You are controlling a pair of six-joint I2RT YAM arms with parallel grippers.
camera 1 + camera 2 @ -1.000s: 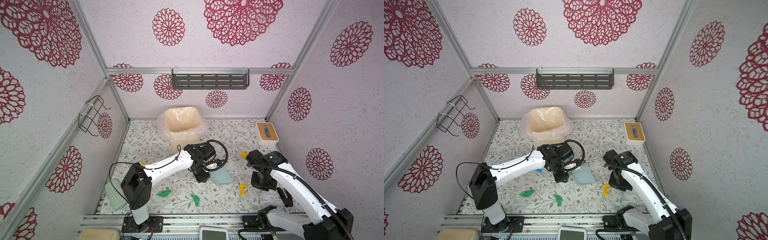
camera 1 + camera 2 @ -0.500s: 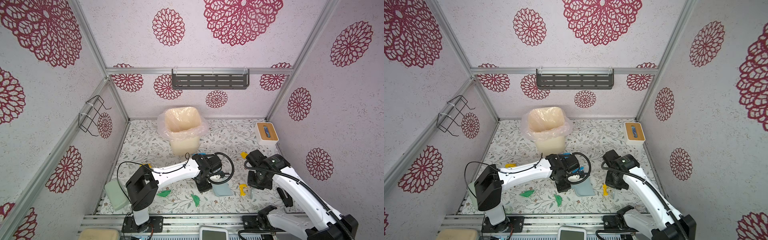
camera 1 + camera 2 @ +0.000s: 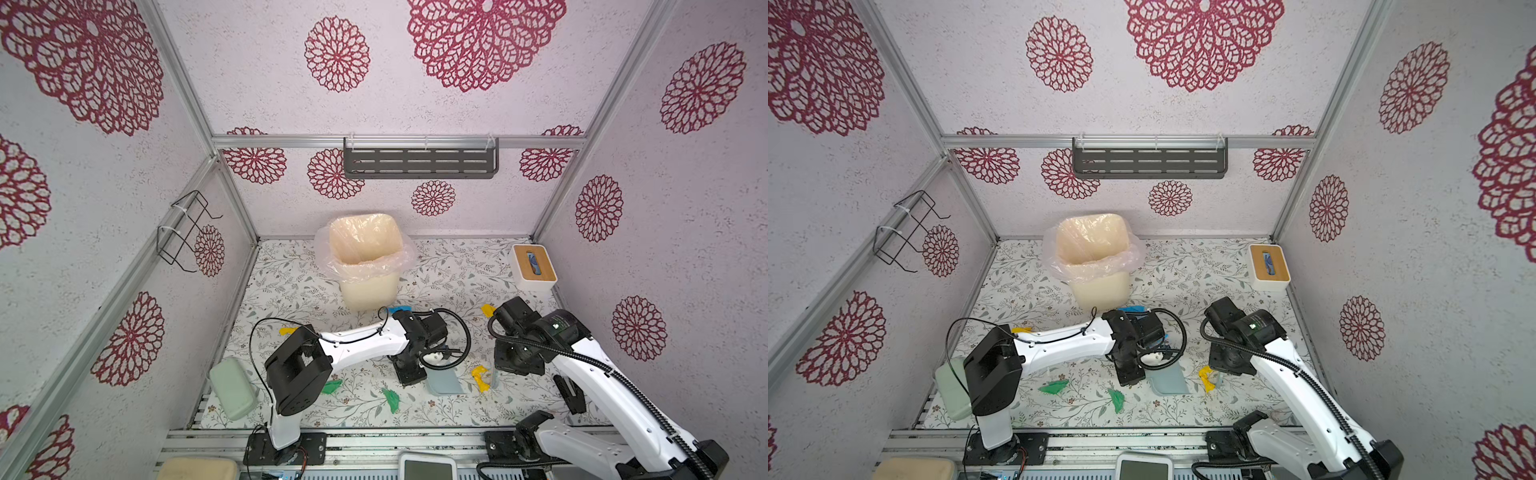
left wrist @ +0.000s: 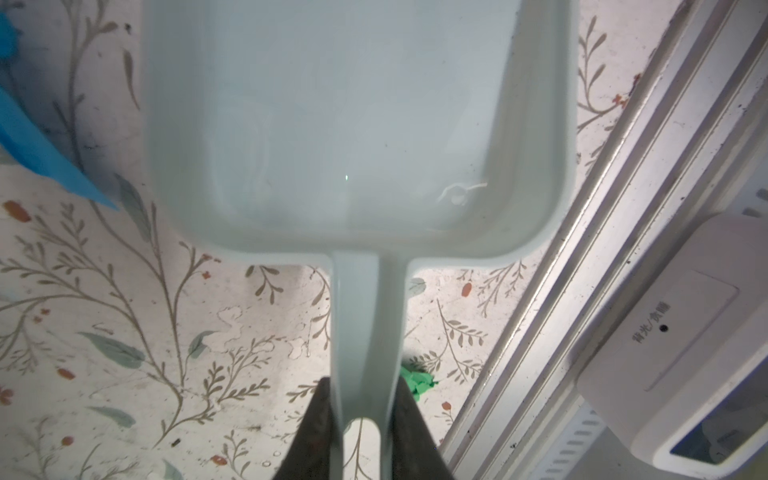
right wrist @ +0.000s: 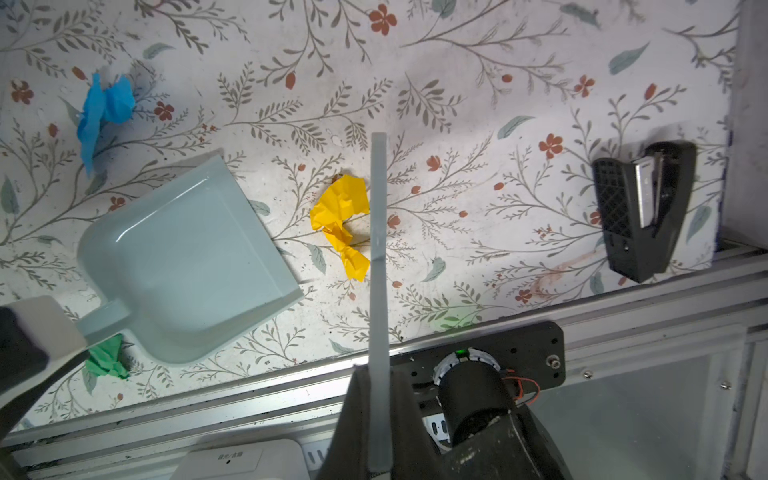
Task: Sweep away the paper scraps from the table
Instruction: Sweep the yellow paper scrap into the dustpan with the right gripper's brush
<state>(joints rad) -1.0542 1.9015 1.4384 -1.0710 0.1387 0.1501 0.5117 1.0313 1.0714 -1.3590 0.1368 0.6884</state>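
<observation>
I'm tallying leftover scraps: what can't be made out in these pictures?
- Crumpled blue paper scrap: both top views, partly behind the left arm.
- Crumpled green paper scrap: left wrist view, half behind the pale blue plastic dustpan handle.
- Right end effector: top views, under its own wrist.

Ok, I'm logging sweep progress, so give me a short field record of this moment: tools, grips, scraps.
left gripper: shut on the dustpan handle
right gripper: shut on a flat grey scraper
dustpan contents: no scraps inside
nearest scrap: yellow scrap, between the dustpan's mouth and the scraper
also on the table: blue scrap, green scrap, plus others
bin: lined, standing behind both arms
</observation>
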